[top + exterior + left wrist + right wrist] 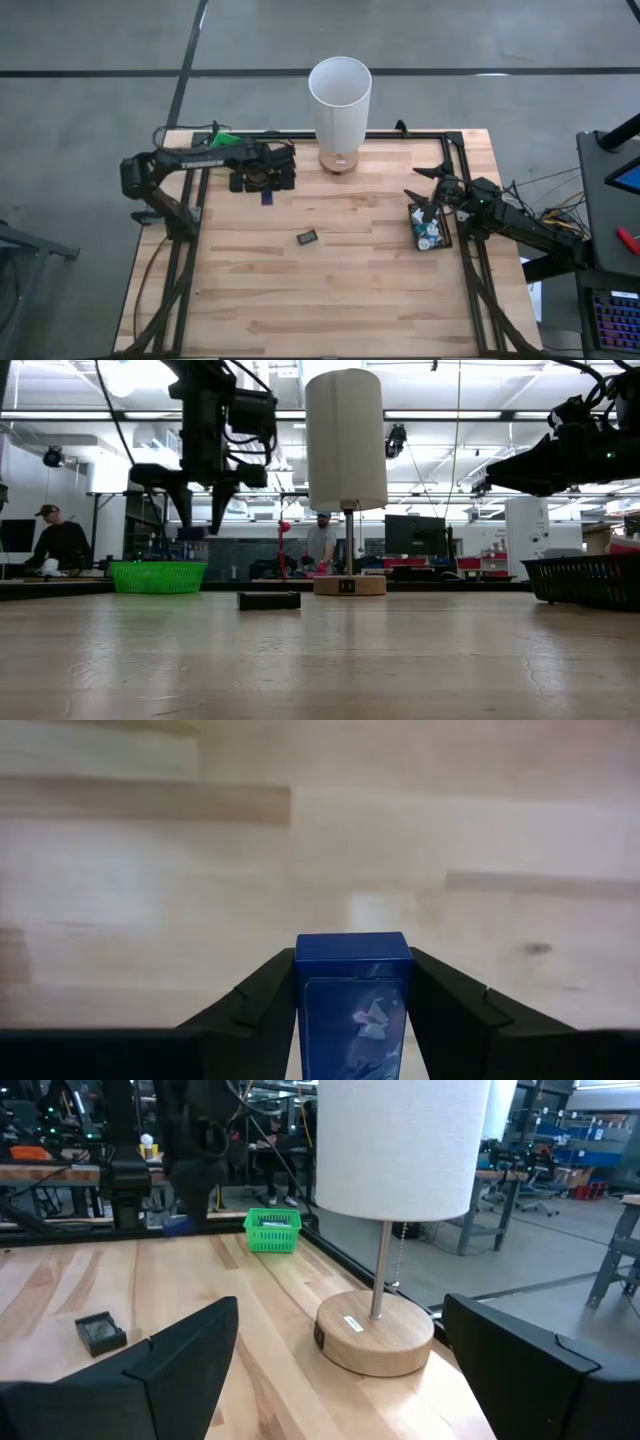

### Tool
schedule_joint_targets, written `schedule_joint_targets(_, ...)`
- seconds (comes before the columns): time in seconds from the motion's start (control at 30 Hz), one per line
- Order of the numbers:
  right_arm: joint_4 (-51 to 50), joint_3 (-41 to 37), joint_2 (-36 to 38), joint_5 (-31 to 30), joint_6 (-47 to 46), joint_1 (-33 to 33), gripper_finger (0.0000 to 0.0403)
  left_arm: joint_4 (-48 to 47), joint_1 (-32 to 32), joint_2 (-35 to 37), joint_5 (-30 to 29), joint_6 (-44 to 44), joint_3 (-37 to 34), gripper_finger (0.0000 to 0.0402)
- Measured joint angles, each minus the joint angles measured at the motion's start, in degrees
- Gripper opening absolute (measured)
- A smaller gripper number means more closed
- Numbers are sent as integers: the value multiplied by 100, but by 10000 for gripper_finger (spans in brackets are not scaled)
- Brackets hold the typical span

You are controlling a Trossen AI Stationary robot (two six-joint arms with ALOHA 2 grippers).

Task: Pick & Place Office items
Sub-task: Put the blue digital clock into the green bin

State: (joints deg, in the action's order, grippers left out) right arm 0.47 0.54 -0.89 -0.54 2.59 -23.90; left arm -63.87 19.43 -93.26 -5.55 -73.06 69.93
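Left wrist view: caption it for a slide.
Left tool clamps a dark blue rectangular piece above the wooden table.

Dark blue office item [352, 1000], green basket [272, 1230]

Place: robotics lab or workshop
Evidence: workbenches [60, 1175], monitors [415, 535], ceiling strip lights [470, 417], people [62, 542] at desks

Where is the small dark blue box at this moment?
The dark blue box is clamped in the left claw, above the table's far left part, between the green basket and the lamp in the high view.
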Motion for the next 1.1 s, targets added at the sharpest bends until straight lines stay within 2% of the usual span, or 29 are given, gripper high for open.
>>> schedule_joint_targets(0.3, 0, 0, 0, 0, 0, 0, 344, -225, 745, 416, -199, 256, 0, 169)
schedule_joint_targets(0.77, 0, 0, 0, 0, 0, 0, 343, -232, 2626, 460, -218, 959, 0, 168)
schedule_joint_targets(1.1, -2, 0, 0, 0, 0, -1, 350, -145, 3436, 459, -493, 985, 0, 169)
